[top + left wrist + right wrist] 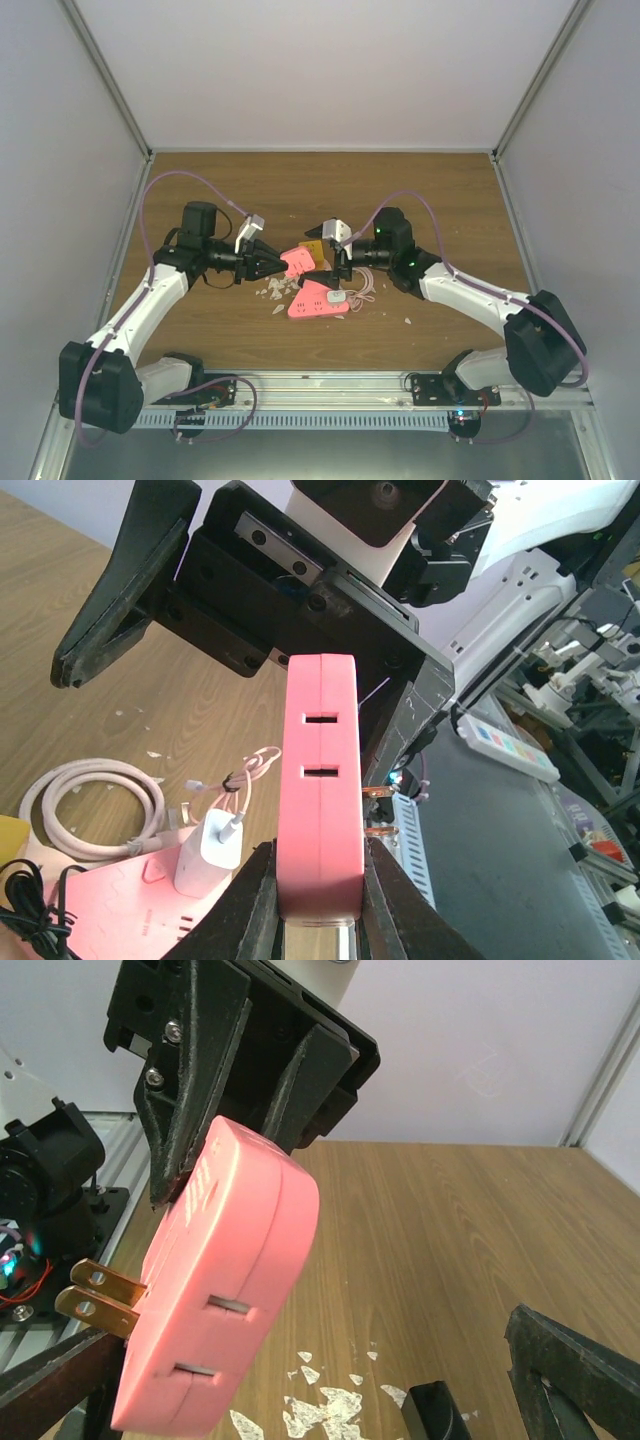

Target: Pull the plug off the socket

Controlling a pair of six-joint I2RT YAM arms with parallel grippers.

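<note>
My left gripper [277, 264] is shut on a pink plug adapter [296, 261] and holds it above the table. In the left wrist view the black fingers [245, 905] clamp the adapter [318, 770] on both sides, and its two brass prongs [378, 812] stick out free to the right. The adapter also shows in the right wrist view [215, 1290]. My right gripper [322, 264] is open, its fingers [565, 1370] spread wide just in front of the adapter. A pink socket strip [312, 303] lies on the table with a white charger [208, 850] plugged into it.
A coiled pink cable [95, 805] lies beside the strip. White chips [330, 1405] are scattered on the wooden table [440, 200]. A yellow block [312, 248] lies behind the grippers, and a black object [435, 1415] sits low in the right wrist view.
</note>
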